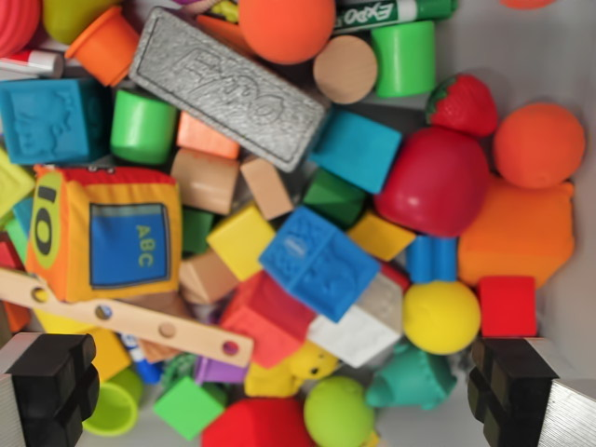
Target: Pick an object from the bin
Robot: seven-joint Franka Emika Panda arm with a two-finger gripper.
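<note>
**A:** Where's your gripper (284, 391)?

**B:** At the bottom edge, spread wide with nothing between its two black fingers (51, 382). You're looking straight down into the bin (568, 56).

**A:** What lies in the gap?

**B:** A red block (265, 317), a white block (358, 331), a yellow duck (284, 372), a green ball (337, 412) and a teal toy (414, 377), all packed together.

**A:** Anything awkward?

**B:** A wooden strip with holes (121, 315) slants across the wrist view's left, running along the lower edge of the fabric ABC cube (107, 233). Farther up, a blue block (318, 263) sits on the pile, and a grey eraser (228, 88) lies diagonally over several blocks. A yellow ball (441, 317) and a red apple (436, 182) crowd the right.
</note>
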